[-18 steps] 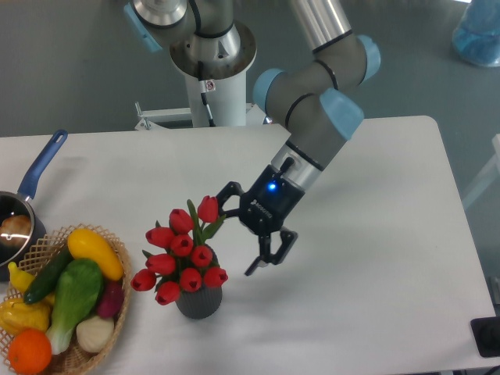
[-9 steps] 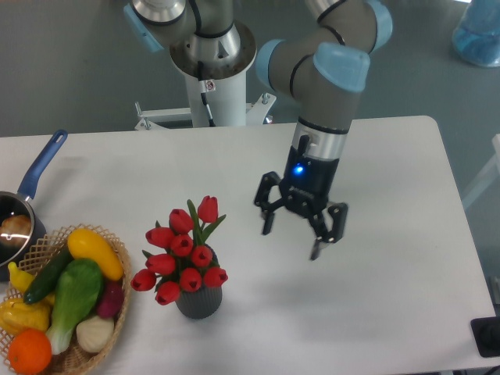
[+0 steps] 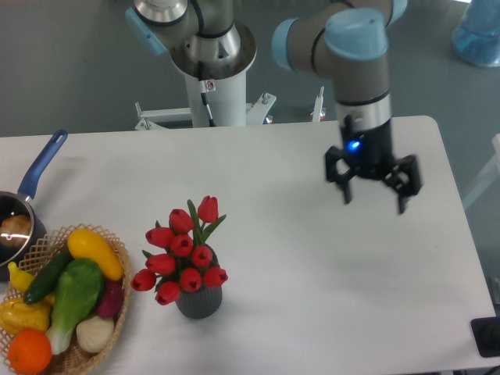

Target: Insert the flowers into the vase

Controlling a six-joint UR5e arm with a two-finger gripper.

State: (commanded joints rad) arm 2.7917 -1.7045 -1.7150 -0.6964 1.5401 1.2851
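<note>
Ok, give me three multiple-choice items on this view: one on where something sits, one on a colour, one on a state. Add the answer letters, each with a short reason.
1. Where do the flowers sit?
A. In the wicker basket
B. In the vase
C. Flat on the table

2. What colour is the saucepan handle?
A. Blue
B. Red
C. Yellow

3. What state is the tool in?
A. Shut on a stem
B. Shut on nothing
C. Open and holding nothing

Answers:
1. B, the red buds rise out of the dark grey ribbed vase, which stands upright on the table beside the basket.
2. A, the handle sticking up from the pan at the left edge is blue.
3. C, its fingers stand spread apart over the right side of the table with nothing between them, well away from the flowers.
</note>
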